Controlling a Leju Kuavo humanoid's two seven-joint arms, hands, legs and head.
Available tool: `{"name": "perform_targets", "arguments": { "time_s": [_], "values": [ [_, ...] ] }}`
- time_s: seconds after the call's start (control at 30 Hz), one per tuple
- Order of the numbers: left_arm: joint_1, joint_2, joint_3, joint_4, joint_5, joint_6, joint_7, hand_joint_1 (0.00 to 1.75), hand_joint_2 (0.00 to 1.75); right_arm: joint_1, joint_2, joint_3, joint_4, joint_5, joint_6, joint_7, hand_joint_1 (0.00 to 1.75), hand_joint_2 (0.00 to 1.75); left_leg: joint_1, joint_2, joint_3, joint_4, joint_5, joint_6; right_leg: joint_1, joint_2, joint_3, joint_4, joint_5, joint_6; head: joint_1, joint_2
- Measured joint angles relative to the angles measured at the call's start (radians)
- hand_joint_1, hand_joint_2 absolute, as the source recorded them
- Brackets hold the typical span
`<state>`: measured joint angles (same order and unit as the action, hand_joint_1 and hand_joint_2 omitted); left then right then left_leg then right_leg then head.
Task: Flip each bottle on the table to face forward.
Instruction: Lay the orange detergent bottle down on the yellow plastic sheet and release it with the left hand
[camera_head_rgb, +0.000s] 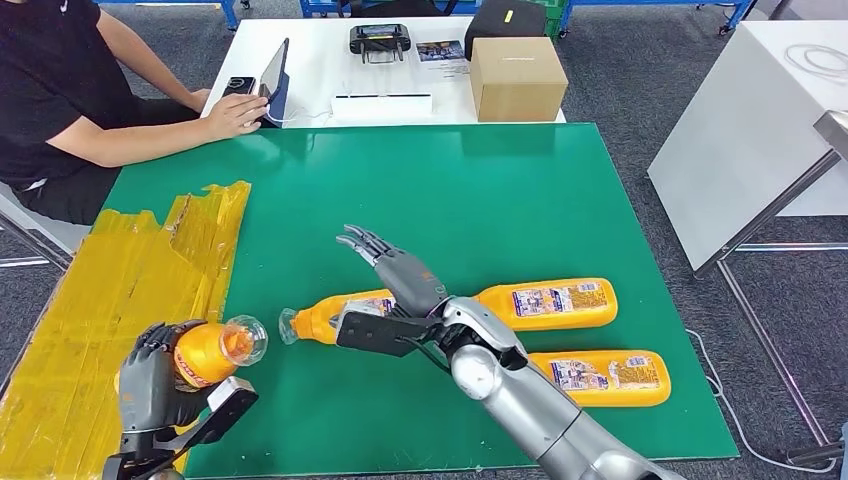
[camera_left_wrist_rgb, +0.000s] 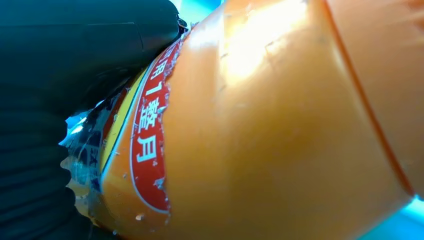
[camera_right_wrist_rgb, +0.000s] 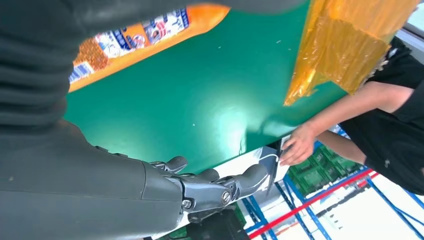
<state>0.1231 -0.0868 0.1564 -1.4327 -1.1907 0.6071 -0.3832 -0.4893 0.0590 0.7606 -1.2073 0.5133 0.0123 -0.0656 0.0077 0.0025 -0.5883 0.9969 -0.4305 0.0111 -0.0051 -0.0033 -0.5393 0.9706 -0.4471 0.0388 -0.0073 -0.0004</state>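
Head view: bottle (camera_head_rgb: 208, 352) in left hand (camera_head_rgb: 152, 385)

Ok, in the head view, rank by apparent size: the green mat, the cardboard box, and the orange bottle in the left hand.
1. Green table mat, by far the largest.
2. Brown cardboard box.
3. Orange plastic bottle gripped by the left hand, which hides part of it.

The box and bottle are unsure: the bottle is much nearer the camera, the box farther off.
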Motion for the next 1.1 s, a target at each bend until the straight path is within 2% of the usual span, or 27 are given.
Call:
{"name": "perform_targets", "arguments": {
  "time_s": [0.27,0.6,1.07,1.1],
  "values": [
    [-0.091,0.124,0.003,0.23,-0.126,-0.002,0.038,1.75,1.75,-0.084,0.006,0.018,0.111,-0.063,0.06,0.001,0.0,1.75,0.0,0.0,0.002,0.0,0.001,-0.001,0.001,0.0,0.002,0.001,0.0,0.0,0.0,0.0],
    [-0.181,0.2,-0.008,0.427,-0.239,0.031,0.129,1.75,1.75,-0.157,0.025,0.065,0.21,-0.099,0.086,0.019,0.0,1.75,0.001,-0.001,0.006,-0.001,0.002,-0.004,0.001,-0.001,0.005,0.004,0.0,-0.001,0.0,0.0],
    [-0.243,0.236,-0.025,0.534,-0.275,0.037,0.158,1.75,1.75,-0.195,0.029,0.1,0.273,-0.108,0.105,0.022,0.0,1.75,0.001,-0.002,0.017,-0.002,0.003,-0.007,0.001,-0.001,0.016,0.006,-0.001,-0.003,0.0,0.0],
    [-0.251,0.242,-0.027,0.545,-0.282,0.035,0.163,1.6,1.75,-0.201,0.03,0.104,0.279,-0.113,0.114,0.024,0.0,1.75,0.001,-0.002,0.018,-0.002,0.003,-0.007,0.001,-0.001,0.016,0.007,-0.001,-0.003,0.0,0.0]
  ]
}}
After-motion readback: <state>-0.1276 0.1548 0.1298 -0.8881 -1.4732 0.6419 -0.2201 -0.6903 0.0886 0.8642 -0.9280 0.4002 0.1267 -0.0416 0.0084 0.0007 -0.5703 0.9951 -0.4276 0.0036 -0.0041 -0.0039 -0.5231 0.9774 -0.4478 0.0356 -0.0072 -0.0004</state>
